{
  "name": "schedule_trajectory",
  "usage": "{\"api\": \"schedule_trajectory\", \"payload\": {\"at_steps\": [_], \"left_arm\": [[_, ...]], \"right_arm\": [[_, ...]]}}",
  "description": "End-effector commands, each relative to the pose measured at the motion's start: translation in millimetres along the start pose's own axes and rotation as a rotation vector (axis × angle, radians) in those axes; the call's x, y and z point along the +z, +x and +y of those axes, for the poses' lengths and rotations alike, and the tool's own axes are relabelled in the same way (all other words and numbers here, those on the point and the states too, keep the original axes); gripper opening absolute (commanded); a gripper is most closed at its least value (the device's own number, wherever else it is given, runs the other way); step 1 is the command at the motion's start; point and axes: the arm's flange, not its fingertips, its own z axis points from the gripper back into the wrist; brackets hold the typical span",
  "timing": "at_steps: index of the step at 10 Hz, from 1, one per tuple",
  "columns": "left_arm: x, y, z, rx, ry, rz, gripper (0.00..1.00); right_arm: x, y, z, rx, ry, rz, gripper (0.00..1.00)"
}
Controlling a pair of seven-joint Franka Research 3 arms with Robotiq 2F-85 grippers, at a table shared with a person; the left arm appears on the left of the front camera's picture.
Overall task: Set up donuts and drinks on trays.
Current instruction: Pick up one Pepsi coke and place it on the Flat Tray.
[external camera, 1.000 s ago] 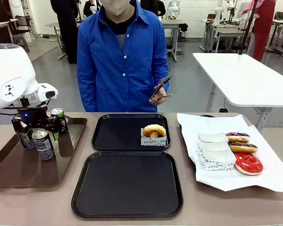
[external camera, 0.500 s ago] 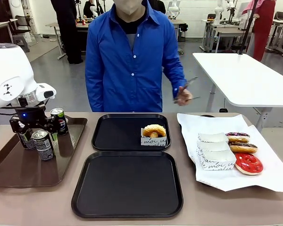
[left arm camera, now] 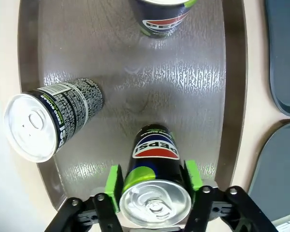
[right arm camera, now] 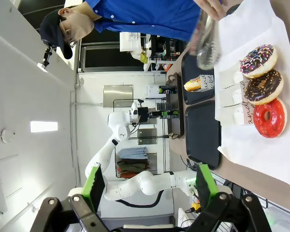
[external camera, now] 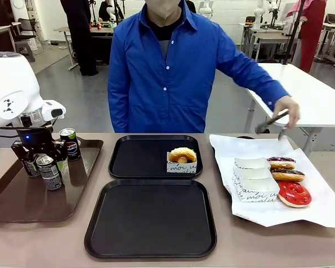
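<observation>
**Brown table, one can in the left gripper's grip**

Brown tabletop carries four things in a row: a brown tray (external camera: 22, 198) at its left edge, two black trays in the middle, and a white paper sheet (external camera: 318, 204) at its right edge.

On the brown tray, the left gripper (left arm camera: 153, 179) is clamped on an upright soda can (left arm camera: 154, 157), green pads pressed to both its sides. A second can (left arm camera: 53, 121) stands near it, close to the tray's rim, and a third can (left arm camera: 162, 14) stands farther along the tray.

The far black tray (external camera: 134, 159) has a glazed donut in a white box (external camera: 182, 155) at its near right corner. The near black tray (external camera: 151, 218) is bare.

On the paper sheet, empty white boxes (external camera: 254, 181) sit beside a sprinkled donut (external camera: 281, 162), a chocolate donut (external camera: 287, 175) and a red donut (external camera: 293, 194).

A person in a blue shirt holds tongs (external camera: 271, 120) in one hand (external camera: 290, 106) above the sheet's far edge.

The right gripper (right arm camera: 151, 188) is released, fingers spread wide with nothing between them, well above the table.
</observation>
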Motion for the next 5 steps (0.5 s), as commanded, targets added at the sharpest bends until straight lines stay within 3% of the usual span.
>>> {"api": "schedule_trajectory", "payload": {"at_steps": [1,5], "left_arm": [[4.0,0.9,2.5,0.012,0.016,0.007,0.42],[6.8,-1.6,4.0,-0.006,0.003,0.011,0.04]], "right_arm": [[0.2,-0.5,-0.3,-0.002,0.015,0.002,1.00],[0.2,-0.5,-0.3,-0.002,0.015,0.002,1.00]]}}
